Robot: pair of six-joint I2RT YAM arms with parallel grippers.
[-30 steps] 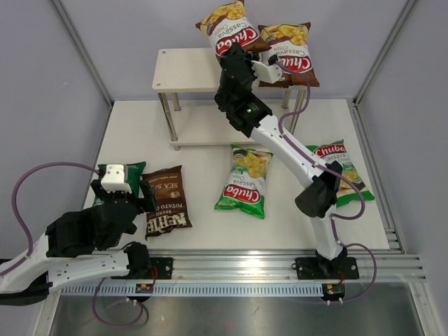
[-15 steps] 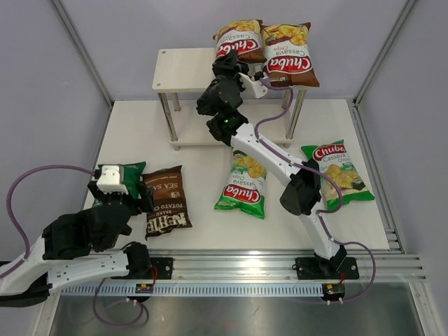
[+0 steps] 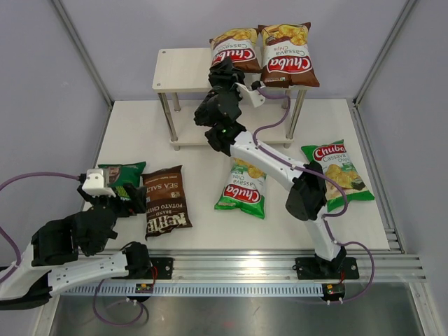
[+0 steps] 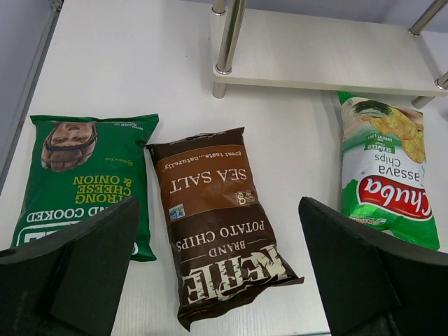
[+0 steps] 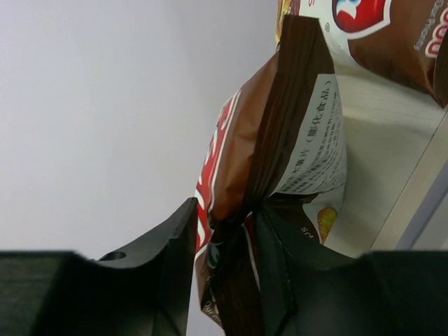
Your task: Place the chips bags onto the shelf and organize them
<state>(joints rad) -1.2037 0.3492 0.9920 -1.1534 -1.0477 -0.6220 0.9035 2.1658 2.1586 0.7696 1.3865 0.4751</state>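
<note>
The shelf (image 3: 183,70) stands at the back. Two brown Chuba bags lie side by side on its top board, the left one (image 3: 234,45) and the right one (image 3: 288,52). My right gripper (image 3: 225,70) is opening on the lower edge of the left brown bag (image 5: 280,140), which is still between the jaws (image 5: 231,245). My left gripper (image 4: 218,231) is open and empty, hovering above the dark brown Kettle bag (image 4: 217,217), with the dark green REAL bag (image 4: 80,182) to its left. Two green Chuba bags lie on the table, one in the middle (image 3: 243,185) and one at the right (image 3: 336,171).
The shelf's lower board (image 4: 322,59) and silver legs (image 4: 227,42) stand just behind the bags on the table. Grey walls close in the back and sides. A metal rail (image 3: 245,276) runs along the near edge.
My right gripper has lowered the brown Chuba bag from mid-air onto the top board beside the other brown bag. My left arm has barely moved.
</note>
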